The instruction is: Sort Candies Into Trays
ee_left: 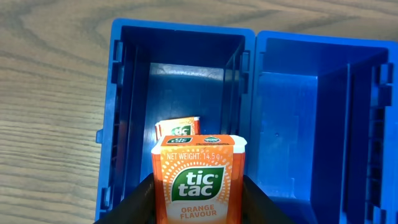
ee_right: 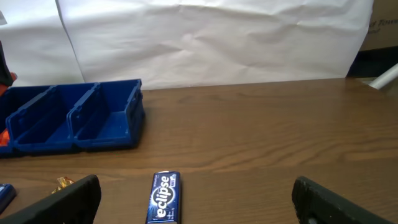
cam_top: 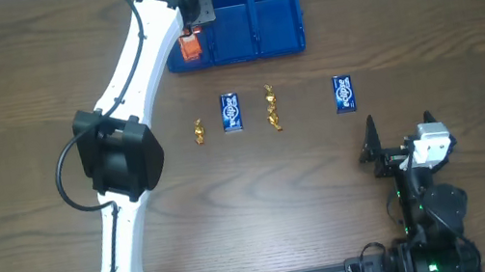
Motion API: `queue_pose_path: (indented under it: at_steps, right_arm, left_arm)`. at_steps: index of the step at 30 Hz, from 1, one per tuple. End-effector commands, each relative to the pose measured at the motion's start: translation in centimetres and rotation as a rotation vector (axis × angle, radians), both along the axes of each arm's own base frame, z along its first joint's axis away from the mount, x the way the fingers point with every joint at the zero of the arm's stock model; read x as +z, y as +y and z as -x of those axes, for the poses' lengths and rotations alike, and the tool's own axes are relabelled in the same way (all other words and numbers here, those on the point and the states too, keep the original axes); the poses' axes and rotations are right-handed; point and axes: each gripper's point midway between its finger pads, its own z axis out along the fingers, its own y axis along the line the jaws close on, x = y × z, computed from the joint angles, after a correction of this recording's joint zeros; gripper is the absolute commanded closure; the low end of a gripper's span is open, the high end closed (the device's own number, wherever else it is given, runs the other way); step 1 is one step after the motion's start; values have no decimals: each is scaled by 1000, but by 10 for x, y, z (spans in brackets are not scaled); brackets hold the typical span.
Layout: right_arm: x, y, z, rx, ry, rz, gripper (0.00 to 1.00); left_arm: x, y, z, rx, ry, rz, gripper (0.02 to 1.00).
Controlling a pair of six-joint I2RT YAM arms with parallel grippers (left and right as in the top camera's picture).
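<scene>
Now the left end effector point(ee_left: 199, 202) clenches an orange candy box point(ee_left: 199, 168) upright, just above the blue tray point(ee_left: 118, 93), over its end compartment, whose walls stand close on both sides. 1 second orange box point(ee_left: 179, 129) lies below it. The right end effector point(cam_top: 399, 136) is spread apart, with 1 dark gum pack point(ee_right: 164, 198) just ahead on the counter point(ee_right: 280, 137), well short of the tray.

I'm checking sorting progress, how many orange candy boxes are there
2. One orange box is in the left gripper above an end compartment of the blue tray; the second box lies inside it. More may hide beneath the held one.
</scene>
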Motion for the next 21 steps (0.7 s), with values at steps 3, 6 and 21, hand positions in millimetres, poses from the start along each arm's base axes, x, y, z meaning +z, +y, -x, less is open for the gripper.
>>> queue_pose_path:
  at_steps: [3, 6, 21]
  right_arm:
    - [-1, -4, 0, -20, -2, -12, 3]
    - [-2, -4, 0, -20, -1, -12, 3]
    - [-2, -4, 0, -20, -1, -12, 3]
  left_arm:
    - [-5, 13, -4, 4, 17, 6, 722]
    - [-7, 15, -4, 8, 20, 6, 720]
    - [-25, 14, -6, 3, 45, 10, 698]
